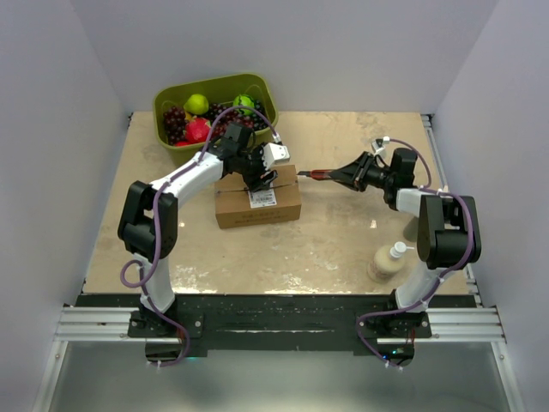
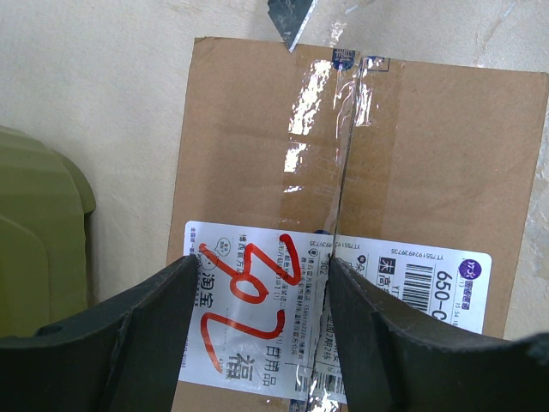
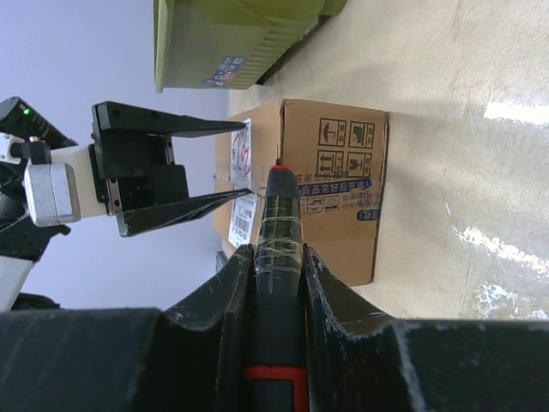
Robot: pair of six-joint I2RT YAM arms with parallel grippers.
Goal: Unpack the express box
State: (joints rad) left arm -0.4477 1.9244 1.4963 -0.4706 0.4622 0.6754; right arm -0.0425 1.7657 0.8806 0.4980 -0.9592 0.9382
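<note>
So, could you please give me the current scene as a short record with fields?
express box: flaps down, tape along the centre seam, label facing up
left gripper: open, over the label; contact unclear
right gripper: shut on knife
blade: at the box's edge near the tape
behind the box: green bin of fruit

- Olive-green bin holds grapes, green fruit and red fruit.
- Black-and-red cutter hangs right of the bin, nearer.
- Cream bottle stands well apart from the bin, near right.
</note>
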